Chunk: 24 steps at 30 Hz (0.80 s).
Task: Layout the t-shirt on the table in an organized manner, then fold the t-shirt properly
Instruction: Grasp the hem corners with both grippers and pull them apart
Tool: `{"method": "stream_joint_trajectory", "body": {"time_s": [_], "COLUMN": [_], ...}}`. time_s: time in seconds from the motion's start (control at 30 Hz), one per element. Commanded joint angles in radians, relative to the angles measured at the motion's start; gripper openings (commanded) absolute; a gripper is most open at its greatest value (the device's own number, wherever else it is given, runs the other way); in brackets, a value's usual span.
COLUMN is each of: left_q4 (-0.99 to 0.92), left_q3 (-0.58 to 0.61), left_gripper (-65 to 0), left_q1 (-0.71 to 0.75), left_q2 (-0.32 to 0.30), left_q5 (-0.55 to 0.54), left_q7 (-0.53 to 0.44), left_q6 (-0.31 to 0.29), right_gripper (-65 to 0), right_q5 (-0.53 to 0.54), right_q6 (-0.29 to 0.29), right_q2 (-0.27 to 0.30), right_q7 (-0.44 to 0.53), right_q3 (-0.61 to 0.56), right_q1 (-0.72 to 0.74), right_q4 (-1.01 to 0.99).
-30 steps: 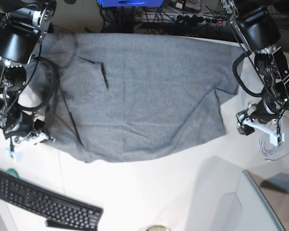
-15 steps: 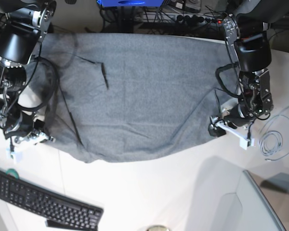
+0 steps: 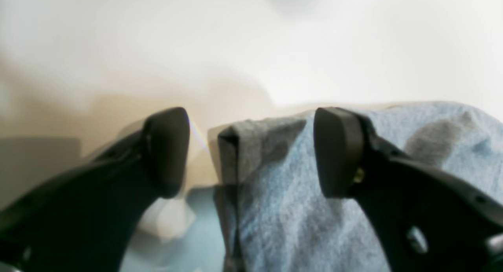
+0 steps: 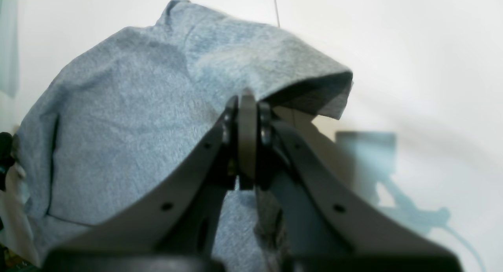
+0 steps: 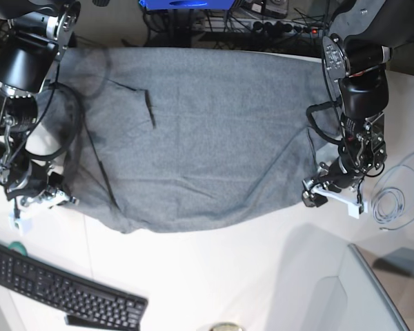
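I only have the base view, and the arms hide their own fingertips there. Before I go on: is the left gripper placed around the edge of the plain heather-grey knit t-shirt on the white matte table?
Observer: Yes. In the left wrist view the left gripper is open, and a folded edge of the heather-grey knit t-shirt stands between its black fingers, not yet pinched.
Operator: And the right gripper?
Observer: The right wrist view shows the right gripper shut, apparently on cloth. The hem is tented up off the white matte table just past its tips.
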Motion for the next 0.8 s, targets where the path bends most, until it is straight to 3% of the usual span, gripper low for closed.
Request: {"method": "stream_joint_trajectory", "body": {"time_s": [0.0, 0.17, 0.27, 0.43, 0.77], "left_q4": [-0.01, -0.015, -0.021, -0.013, -0.019], "left_q3": [0.004, 0.004, 0.008, 0.153, 0.281], "left_gripper": [-26.2, -63.5, -65.0, -65.0, -65.0], "left_q1": [-0.007, -0.007, -0.038, -0.108, -0.263], "left_q2": [0.0, 0.0, 0.0, -0.011, -0.008], "left_q5": [0.009, 0.009, 0.009, 0.009, 0.009], "left_q7": [0.041, 0.034, 0.024, 0.026, 0.027], "left_q6": [0.006, 0.006, 0.006, 0.008, 0.011], "right_gripper": [-64.8, -64.8, -64.8, -64.8, -64.8], "right_q5": [0.014, 0.012, 0.011, 0.011, 0.012], "right_q6": [0.008, 0.008, 0.008, 0.008, 0.008], "right_q2": [0.012, 0.012, 0.022, 0.062, 0.204], "right_q7": [0.018, 0.019, 0.019, 0.09, 0.299], "right_q3": [0.001, 0.001, 0.0, -0.009, -0.293], "right_q1": [0.028, 0.036, 0.062, 0.108, 0.246], "right_q4": [0.015, 0.014, -0.028, -0.146, -0.385]}}
